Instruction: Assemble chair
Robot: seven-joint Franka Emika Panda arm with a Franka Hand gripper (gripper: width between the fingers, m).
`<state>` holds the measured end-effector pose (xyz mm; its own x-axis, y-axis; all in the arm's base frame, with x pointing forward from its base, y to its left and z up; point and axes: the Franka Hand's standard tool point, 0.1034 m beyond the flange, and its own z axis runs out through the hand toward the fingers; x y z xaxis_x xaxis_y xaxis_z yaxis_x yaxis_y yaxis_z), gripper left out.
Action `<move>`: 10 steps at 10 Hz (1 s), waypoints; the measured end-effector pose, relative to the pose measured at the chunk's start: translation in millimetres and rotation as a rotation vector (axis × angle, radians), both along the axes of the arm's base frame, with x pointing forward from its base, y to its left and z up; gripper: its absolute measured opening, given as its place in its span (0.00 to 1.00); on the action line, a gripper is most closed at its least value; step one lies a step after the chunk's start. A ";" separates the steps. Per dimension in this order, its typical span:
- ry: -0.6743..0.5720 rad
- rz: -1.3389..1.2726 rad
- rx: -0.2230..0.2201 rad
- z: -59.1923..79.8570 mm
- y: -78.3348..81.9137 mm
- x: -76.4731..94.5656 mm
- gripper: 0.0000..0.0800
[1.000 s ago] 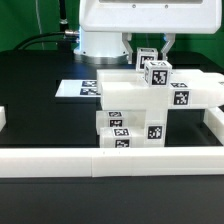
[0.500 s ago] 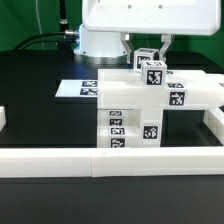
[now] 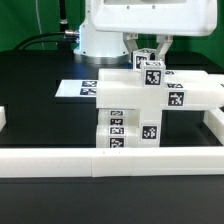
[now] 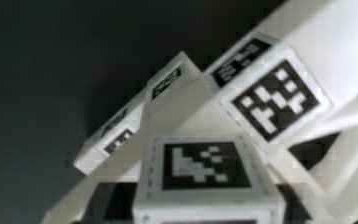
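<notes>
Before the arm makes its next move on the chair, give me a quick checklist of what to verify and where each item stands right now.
1. Chair assembly standing against the front border rail: ok, it sits upright with tags facing the camera.
2. Top tagged block seated on the assembly: cannot tell, the joint is not visible.
3. Gripper position: ok, it holds the rear top block, behind the front one in the exterior view.
4. Gripper open or shut: partly open, closed on the block between its fingers.
5. Wrist view usable: not ok, it is blurred and filled by tagged white parts.
6. Marker board flat on the table: ok.
</notes>
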<state>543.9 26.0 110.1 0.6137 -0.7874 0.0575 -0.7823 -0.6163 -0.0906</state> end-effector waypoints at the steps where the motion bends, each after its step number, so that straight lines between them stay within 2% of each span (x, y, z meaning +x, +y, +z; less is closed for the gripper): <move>1: -0.001 -0.104 0.014 0.0 1.7 0.0 0.34; 6: -0.014 -0.501 0.105 -1.0 0.2 -1.3 0.34; 8: -0.014 -0.486 0.102 -1.7 0.3 -1.4 0.34; 9: -0.011 -0.455 0.098 -2.1 0.8 -1.6 0.55; 10: 0.002 -0.438 0.100 -1.3 3.4 -0.6 0.71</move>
